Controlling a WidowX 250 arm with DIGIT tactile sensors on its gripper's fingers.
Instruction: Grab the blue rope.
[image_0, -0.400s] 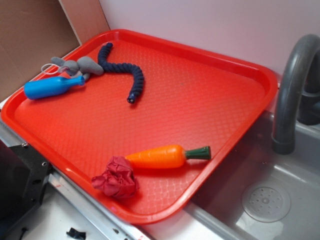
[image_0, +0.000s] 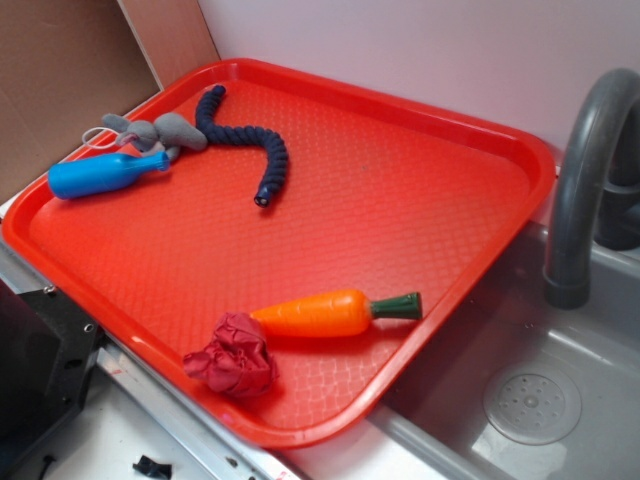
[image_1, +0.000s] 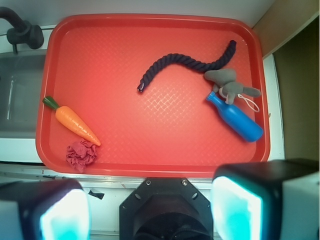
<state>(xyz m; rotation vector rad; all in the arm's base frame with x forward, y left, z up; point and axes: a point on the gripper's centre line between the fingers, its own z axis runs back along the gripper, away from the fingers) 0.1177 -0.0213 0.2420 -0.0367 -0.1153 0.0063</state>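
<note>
Fingers (image_1: 65, 212) of the gripper (image_1: 150, 210) are wide apart, high over the tray (image_1: 150, 160). Blue rope (image_1: 185, 64) lies far off, touching the grey toy (image_1: 227, 82) — a sloppy grab might catch that or the bottle (image_1: 237, 120).

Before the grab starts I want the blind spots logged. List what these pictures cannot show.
- Gripper: wrist view cuts its blurred fingers at the bottom edge; absent from the exterior view.
- Blue rope: the grey plush toy meets it near one end; touching or overlapping is unclear.
- Plush toy: the blue bottle partly covers it in the exterior view.
- Tap: cut by the exterior view's right edge.
</note>
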